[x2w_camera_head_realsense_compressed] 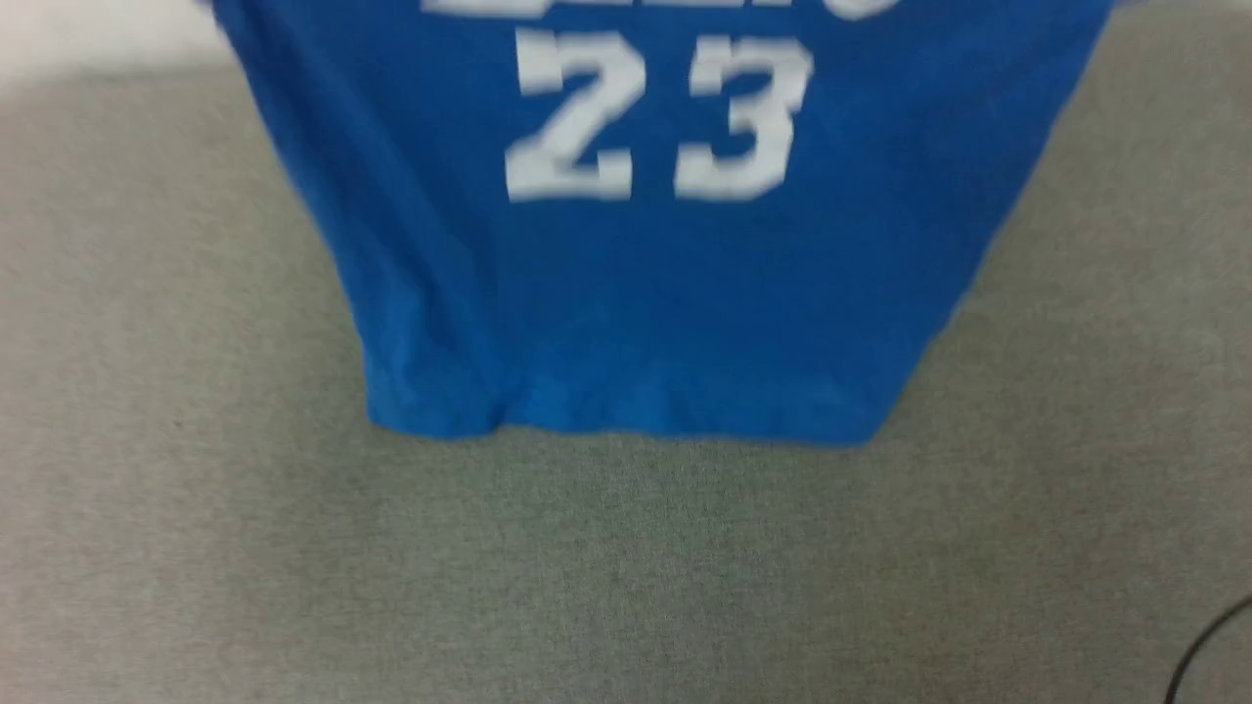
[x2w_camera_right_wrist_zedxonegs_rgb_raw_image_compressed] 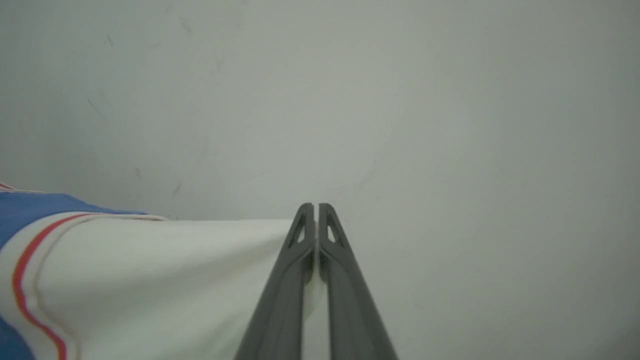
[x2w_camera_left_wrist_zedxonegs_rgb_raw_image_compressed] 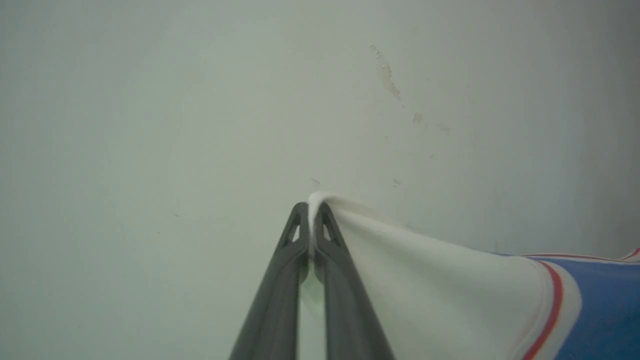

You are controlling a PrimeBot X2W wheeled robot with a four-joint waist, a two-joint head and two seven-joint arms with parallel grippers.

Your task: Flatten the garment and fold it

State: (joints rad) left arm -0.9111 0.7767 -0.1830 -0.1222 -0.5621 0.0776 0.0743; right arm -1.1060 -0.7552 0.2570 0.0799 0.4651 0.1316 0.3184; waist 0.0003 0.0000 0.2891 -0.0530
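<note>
The garment (x2w_camera_head_realsense_compressed: 646, 284) is a royal-blue jersey with a white number 23; it hangs down from the top of the head view, and its lower hem sits above the grey surface (x2w_camera_head_realsense_compressed: 626, 587). In the left wrist view my left gripper (x2w_camera_left_wrist_zedxonegs_rgb_raw_image_compressed: 311, 210) is shut on the tip of a white sleeve (x2w_camera_left_wrist_zedxonegs_rgb_raw_image_compressed: 440, 280) with red-striped trim. My right gripper (x2w_camera_right_wrist_zedxonegs_rgb_raw_image_compressed: 315, 210) is shut on the other white sleeve (x2w_camera_right_wrist_zedxonegs_rgb_raw_image_compressed: 165, 280), which stretches away to the left with its red stripe and blue body.
A pale wall (x2w_camera_left_wrist_zedxonegs_rgb_raw_image_compressed: 200, 100) lies beyond both sets of fingers. A dark cable (x2w_camera_head_realsense_compressed: 1208, 645) curls in at the lower right corner of the grey surface.
</note>
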